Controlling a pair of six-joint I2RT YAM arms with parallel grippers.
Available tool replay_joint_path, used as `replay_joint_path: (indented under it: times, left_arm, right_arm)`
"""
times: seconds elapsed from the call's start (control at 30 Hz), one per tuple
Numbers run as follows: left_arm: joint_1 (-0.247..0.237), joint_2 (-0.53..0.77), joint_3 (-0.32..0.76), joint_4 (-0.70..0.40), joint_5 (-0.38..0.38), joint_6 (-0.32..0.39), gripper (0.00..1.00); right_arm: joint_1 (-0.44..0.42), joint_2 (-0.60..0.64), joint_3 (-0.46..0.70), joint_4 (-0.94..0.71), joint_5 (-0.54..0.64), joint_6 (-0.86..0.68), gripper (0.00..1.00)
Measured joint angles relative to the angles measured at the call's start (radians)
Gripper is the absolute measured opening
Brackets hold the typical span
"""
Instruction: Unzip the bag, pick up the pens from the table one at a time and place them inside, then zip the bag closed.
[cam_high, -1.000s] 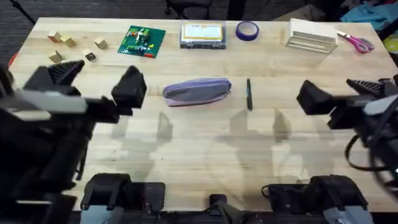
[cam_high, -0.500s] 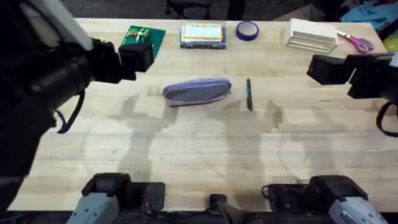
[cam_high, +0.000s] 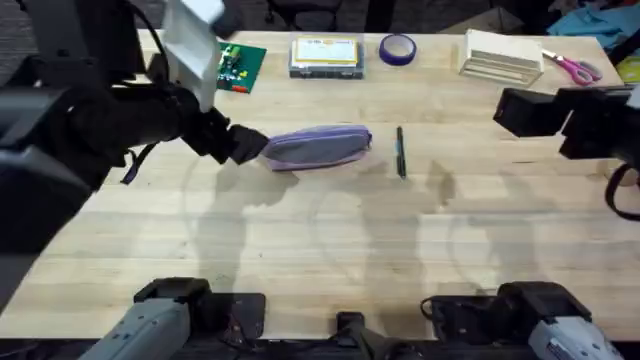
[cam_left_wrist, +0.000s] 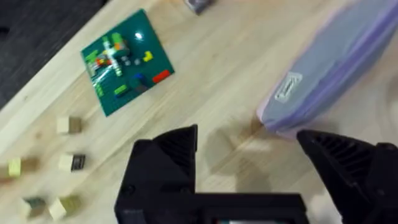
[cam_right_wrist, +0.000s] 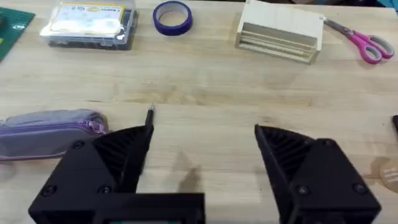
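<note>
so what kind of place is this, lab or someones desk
Probably a robotics lab or workshop bench: two arms mounted at a plank-wood table, with test props laid out like a green circuit board, small wooden blocks and a tape roll.

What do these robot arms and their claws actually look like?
Both arms are mostly black, with grey links near their bases and black cables looping alongside. The left arm carries a white panel. The left gripper and right gripper each have two chunky black wedge-shaped fingers with ribbed inner faces.
</note>
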Motion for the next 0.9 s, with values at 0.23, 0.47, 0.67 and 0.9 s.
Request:
replay_joint_path:
  times: [0.23,0.47,0.67,0.9]
  left_arm:
    - [0.123,0.137,0.000,0.001,0.252,0.371,0.991]
    - [0.222,0.232,0.000,0.007,0.462,0.463,0.991]
    - [0.243,0.335,0.000,-0.015,0.621,0.494,0.993]
    - [0.243,0.433,0.000,-0.015,0.687,0.509,0.993]
  right_arm:
    - [0.000,0.000,0.000,-0.011,-0.011,0.000,0.998]
    - [0.000,0.000,0.000,-0.011,-0.015,0.000,0.998]
    - [0.000,0.000,0.000,-0.011,-0.015,0.000,0.998]
    - [0.000,0.000,0.000,-0.010,-0.015,0.000,0.998]
